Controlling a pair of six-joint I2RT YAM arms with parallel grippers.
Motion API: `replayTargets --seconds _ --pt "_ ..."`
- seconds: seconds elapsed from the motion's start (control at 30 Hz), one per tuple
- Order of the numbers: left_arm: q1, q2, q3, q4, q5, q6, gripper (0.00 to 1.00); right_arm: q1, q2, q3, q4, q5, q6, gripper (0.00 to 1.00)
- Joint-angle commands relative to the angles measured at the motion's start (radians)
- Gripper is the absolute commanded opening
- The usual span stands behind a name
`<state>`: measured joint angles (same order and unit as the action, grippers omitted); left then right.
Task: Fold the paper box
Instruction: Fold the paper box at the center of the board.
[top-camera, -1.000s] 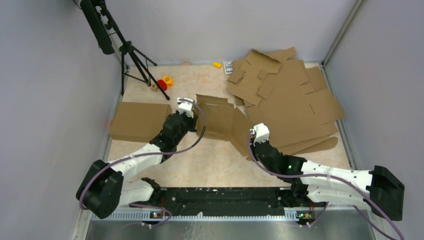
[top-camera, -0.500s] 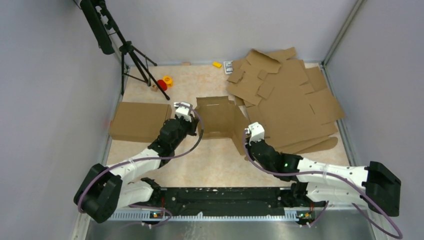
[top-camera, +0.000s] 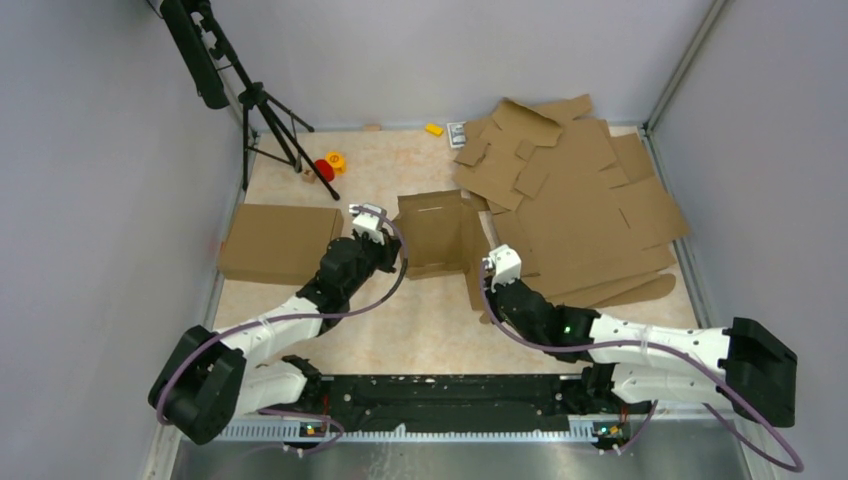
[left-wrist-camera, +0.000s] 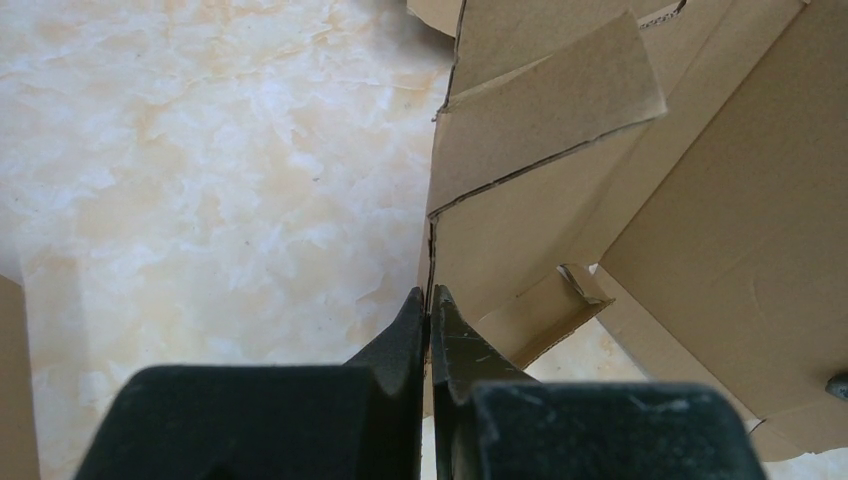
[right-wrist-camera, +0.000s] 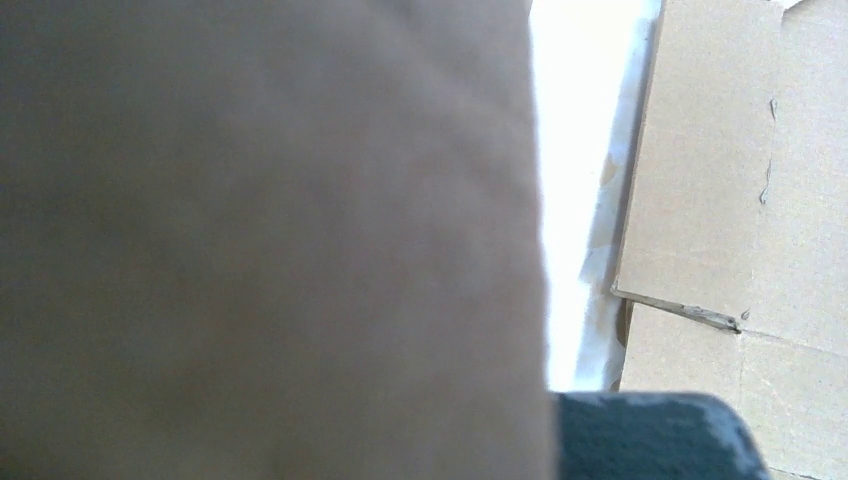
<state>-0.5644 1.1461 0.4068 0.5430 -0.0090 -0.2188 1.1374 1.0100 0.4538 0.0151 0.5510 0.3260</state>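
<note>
Left wrist view showed the left gripper (left-wrist-camera: 429, 303) clenched on the thin raised edge of the paper box (left-wrist-camera: 530, 190). That wall ran straight ahead of its fingertips, and the rest of the box spread out to their right. The bite looked shallow. A sideways pull could, I judged, slip the edge free or tear the corrugated board along its crease, and the wall would drop flat. A loose tab just right of the fingertips might snag instead of tucking in.

The right wrist view was almost filled by blurred cardboard pressed close, with one dark finger (right-wrist-camera: 650, 435) showing at the bottom, to the right of it. Whether the right gripper (top-camera: 489, 270) was clamped on that panel could not be told. A blind push there risked buckling the panel or shoving the box out of the left grip.

Seen from the top external view, both arms reached forward low over the table (top-camera: 420, 320) with forearms angled inward. The box sat between the two grippers, its left wall at the left one and its right flap at the right one.
</note>
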Motion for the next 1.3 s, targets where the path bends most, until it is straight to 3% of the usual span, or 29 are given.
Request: replayTargets --seconds 0.0,0.13,0.2,0.37,0.63,0.73,0.93,1.03,1.1,1.27 --pt "-0.011 0.004 0.005 0.052 0.055 -0.029 0.0 0.019 0.005 0.04 0.035 -0.053 0.028 0.08" --pt "-0.012 0.001 0.005 0.05 0.051 -0.023 0.0 0.019 0.003 0.032 -0.024 -0.019 0.067 0.1" --pt "-0.012 0.003 0.006 0.048 0.047 -0.021 0.0 0.019 -0.009 0.029 -0.089 0.016 0.104 0.21" --pt "-0.012 0.011 0.011 0.046 0.053 -0.015 0.0 0.019 -0.087 0.013 -0.208 0.147 0.223 0.35" --pt "-0.018 0.029 0.03 0.03 0.09 0.02 0.0 -0.004 -0.128 0.041 -0.306 0.232 0.288 0.76" --pt "-0.02 0.033 0.035 0.025 0.093 0.028 0.0 -0.037 -0.149 0.042 -0.292 0.203 0.255 0.86" --pt "-0.022 0.026 0.04 0.009 0.084 0.042 0.0 -0.19 -0.258 -0.031 -0.152 -0.026 0.147 0.92" --pt "-0.022 0.024 0.038 0.008 0.08 0.043 0.0 -0.23 -0.309 -0.074 -0.075 -0.132 0.098 0.86" --pt "-0.022 0.024 0.039 0.007 0.081 0.043 0.0 -0.231 -0.322 -0.092 -0.029 -0.174 0.071 0.64" --pt "-0.025 0.02 0.036 0.007 0.07 0.04 0.0 -0.232 -0.31 -0.098 0.03 -0.27 0.021 0.2"
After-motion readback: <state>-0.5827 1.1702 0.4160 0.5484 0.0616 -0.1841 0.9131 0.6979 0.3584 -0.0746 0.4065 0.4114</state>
